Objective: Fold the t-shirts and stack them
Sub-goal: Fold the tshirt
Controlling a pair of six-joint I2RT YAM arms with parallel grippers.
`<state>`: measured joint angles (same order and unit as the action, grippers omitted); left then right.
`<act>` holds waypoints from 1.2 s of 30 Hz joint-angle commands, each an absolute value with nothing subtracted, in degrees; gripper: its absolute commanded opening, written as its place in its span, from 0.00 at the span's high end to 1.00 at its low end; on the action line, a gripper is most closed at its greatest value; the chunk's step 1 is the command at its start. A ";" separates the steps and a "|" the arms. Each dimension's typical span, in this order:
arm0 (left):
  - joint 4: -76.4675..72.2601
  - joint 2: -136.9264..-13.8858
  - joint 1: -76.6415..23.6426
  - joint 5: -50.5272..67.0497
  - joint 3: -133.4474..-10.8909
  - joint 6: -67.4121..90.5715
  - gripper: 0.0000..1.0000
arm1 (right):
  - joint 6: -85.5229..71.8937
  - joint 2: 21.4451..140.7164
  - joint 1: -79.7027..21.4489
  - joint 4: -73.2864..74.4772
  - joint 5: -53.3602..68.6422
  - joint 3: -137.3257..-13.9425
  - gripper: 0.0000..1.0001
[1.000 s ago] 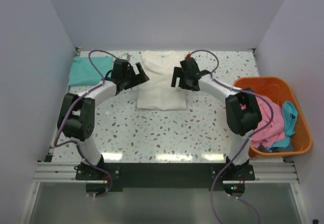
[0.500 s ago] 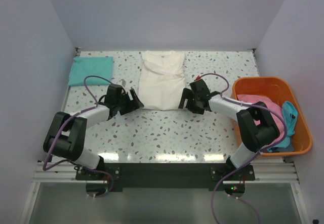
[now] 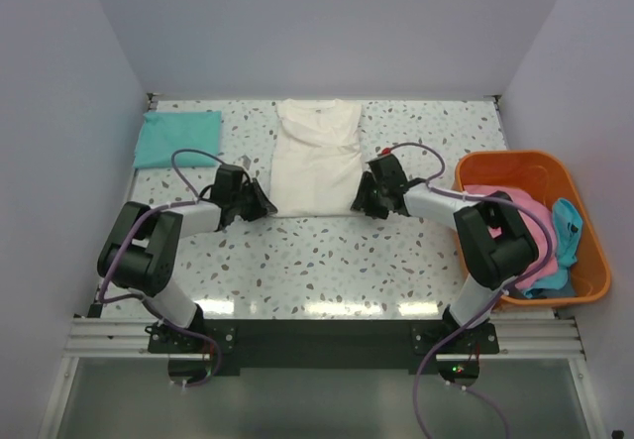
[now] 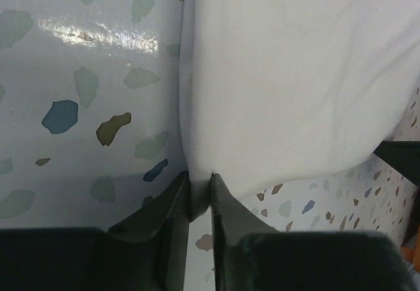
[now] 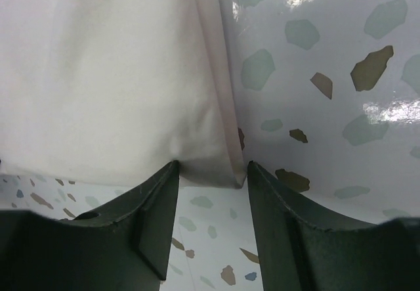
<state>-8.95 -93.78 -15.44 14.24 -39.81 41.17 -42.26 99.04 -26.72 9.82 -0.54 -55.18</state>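
Observation:
The cream t-shirt (image 3: 317, 162) lies flat at the back middle of the table, its sides folded in. My left gripper (image 3: 260, 204) is at its near left corner. In the left wrist view the jaws (image 4: 200, 176) are pinched on that corner of the cream cloth (image 4: 289, 74). My right gripper (image 3: 363, 201) is at the near right corner. In the right wrist view its fingers (image 5: 212, 166) stand apart on either side of the folded corner of the cloth (image 5: 105, 74), not pressing it.
A folded teal t-shirt (image 3: 178, 138) lies at the back left. The orange basket (image 3: 515, 159) at the right edge holds a pink shirt (image 3: 525, 246) and a blue one (image 3: 568, 226). White walls close in the table on three sides.
Both arms came down from the shirt's upper sides to its near corners. Both grippers narrowed, and the left one has closed on the left corner.

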 commanded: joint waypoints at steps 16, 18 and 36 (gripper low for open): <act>-9.69 -81.40 -18.45 15.65 -28.66 42.63 1.00 | -40.17 89.22 -26.81 11.25 4.66 -43.34 1.00; -6.96 -75.34 -20.12 15.03 -25.95 42.98 1.00 | -40.60 83.78 -27.24 11.95 6.59 -38.44 1.00; 25.32 -37.96 -28.39 3.80 -34.27 46.06 1.00 | -45.44 46.13 -35.33 36.30 1.42 -42.00 1.00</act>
<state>22.68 -36.01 -28.60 9.65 -28.80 47.13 -44.69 44.91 -35.40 31.88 5.37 -37.74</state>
